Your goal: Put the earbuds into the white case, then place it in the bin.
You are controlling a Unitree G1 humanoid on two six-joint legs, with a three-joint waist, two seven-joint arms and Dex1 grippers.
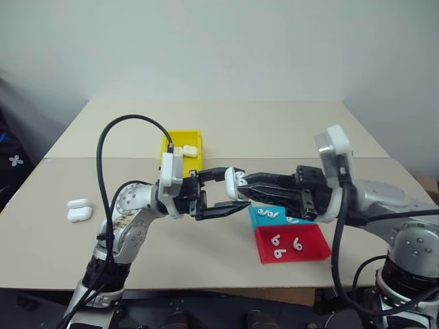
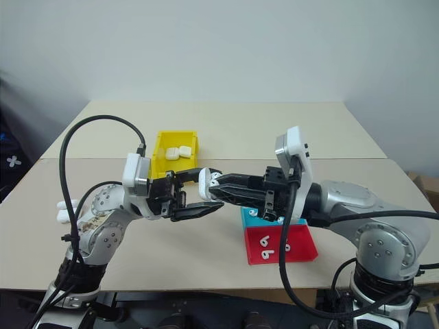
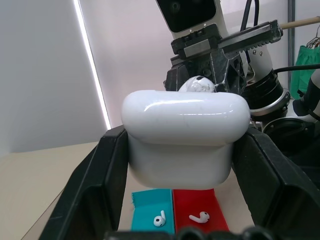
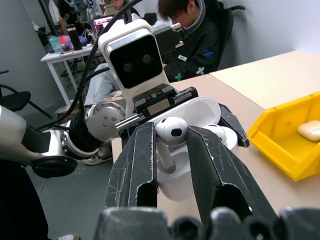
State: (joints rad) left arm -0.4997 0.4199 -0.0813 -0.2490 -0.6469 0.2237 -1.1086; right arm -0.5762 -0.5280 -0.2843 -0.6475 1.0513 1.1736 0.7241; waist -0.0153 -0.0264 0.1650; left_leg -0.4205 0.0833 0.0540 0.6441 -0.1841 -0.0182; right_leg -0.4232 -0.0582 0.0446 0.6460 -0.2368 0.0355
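- Waiting behind the arms on the table, the yellow bin (image 1: 184, 140) already holds two closed cases.
- Left gripper (image 1: 218, 192) clamps the open white case (image 3: 185, 137) in mid-air; it should stay steady.
- Right gripper (image 4: 172, 134), pinched on one earbud (image 4: 170, 131), hovers at the case mouth; I'd align stem to socket before releasing.

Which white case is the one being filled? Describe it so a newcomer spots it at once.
Start at the beige table and look above its middle, where the two arms meet. The white case sits clamped in the left gripper, lid open, while the right gripper brings an earbud to it. The other cases lie in the yellow bin or on the table's left edge.
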